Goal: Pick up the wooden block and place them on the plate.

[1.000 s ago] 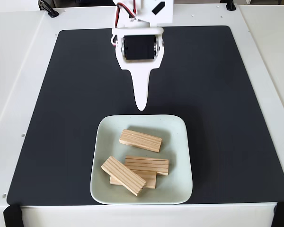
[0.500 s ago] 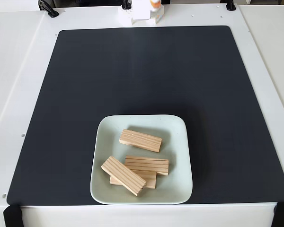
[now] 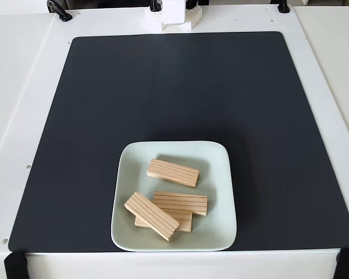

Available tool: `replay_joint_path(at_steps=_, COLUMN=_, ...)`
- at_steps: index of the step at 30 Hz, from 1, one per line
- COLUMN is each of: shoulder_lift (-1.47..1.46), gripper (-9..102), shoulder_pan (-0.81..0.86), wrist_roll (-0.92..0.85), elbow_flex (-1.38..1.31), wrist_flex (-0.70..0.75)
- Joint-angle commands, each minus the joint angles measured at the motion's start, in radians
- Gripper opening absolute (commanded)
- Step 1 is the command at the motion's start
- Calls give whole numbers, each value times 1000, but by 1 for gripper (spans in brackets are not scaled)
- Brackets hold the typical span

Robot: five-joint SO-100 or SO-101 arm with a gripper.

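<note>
The pale mint-white square plate (image 3: 221, 226) sits on the near part of the black mat in the fixed view. Several wooden blocks lie on it. One block (image 3: 173, 172) rests alone toward the plate's far side. Another block (image 3: 181, 203) lies below it. A third block (image 3: 151, 215) lies slanted at the left, propped on a partly hidden block (image 3: 185, 222). A white part of the arm (image 3: 175, 16) pokes in at the top edge, far from the plate.
The black mat (image 3: 174, 87) covers most of the white table (image 3: 17, 87). Black clamps sit at the top corners (image 3: 58, 9) and at the bottom corners (image 3: 14, 264).
The arm and its white gripper, which hung over the mat's far part a second ago, have drawn back up out of the picture. The blocks and the plate have not moved.
</note>
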Motion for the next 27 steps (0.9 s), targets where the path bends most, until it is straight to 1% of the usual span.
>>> replay_joint_path(at_steps=1, shoulder_lift=150, gripper=0, shoulder_pan=-5, wrist_roll=8, elbow_flex=52, wrist_flex=-14)
replay_joint_path(at_steps=5, shoulder_lift=342, gripper=0, shoulder_pan=-6, wrist_roll=18, elbow_flex=164, wrist_flex=-14)
replay_joint_path(at_steps=9, shoulder_lift=531, gripper=0, shoulder_pan=9, wrist_roll=138, elbow_flex=256, wrist_flex=-14)
replay_joint_path(at_steps=14, shoulder_lift=678, gripper=0, shoulder_pan=14, wrist_roll=167, elbow_flex=339, wrist_flex=-14)
replay_joint_path(at_steps=18, shoulder_lift=744, gripper=0, shoulder_pan=38, wrist_roll=178, elbow_flex=425, wrist_flex=-14)
replay_joint_path(at_steps=22, shoulder_lift=742, gripper=0, shoulder_pan=67, wrist_roll=192, elbow_flex=477, wrist_flex=-14)
replay_joint_path(at_steps=27, shoulder_lift=744, gripper=0, shoulder_pan=80, wrist_roll=181, elbow_flex=611, wrist_flex=-14)
